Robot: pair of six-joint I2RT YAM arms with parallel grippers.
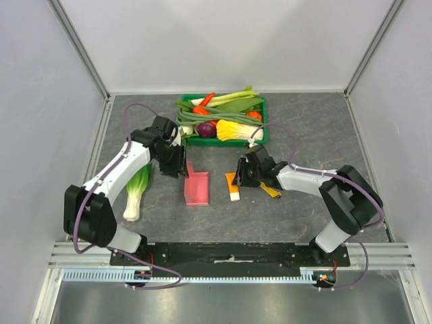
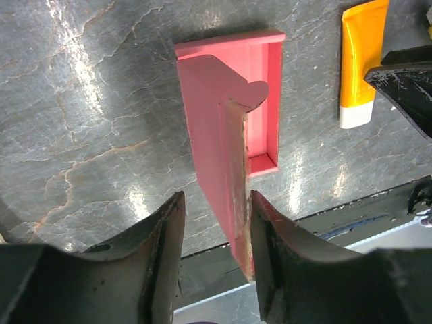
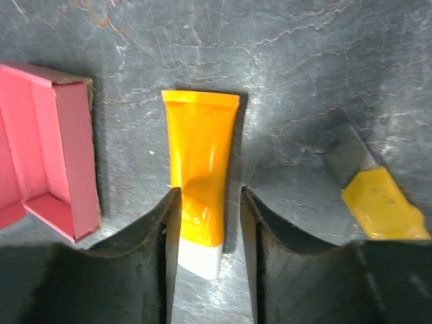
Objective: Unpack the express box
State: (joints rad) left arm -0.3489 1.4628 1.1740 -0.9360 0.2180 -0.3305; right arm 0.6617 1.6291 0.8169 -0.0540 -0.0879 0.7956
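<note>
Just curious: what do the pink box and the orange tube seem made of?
The express box looks like matte pink cardboard: thin walls, a raw brownish edge. The orange tube looks like glossy soft plastic, crimped at one end, white cap.

Pink express box (image 1: 196,188), orange-and-white tube (image 1: 233,186), green crate (image 1: 202,141).

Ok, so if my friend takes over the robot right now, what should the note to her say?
Left claw: open, with a finger on each side of the raised lid of the express box.
Right claw: open, over the orange tube, which lies on the table.
Express box: open, on the table between the arms; it looks empty inside.
Done: box opened, tube lying out beside it.
Left: probably just lifting both claws clear.
</note>
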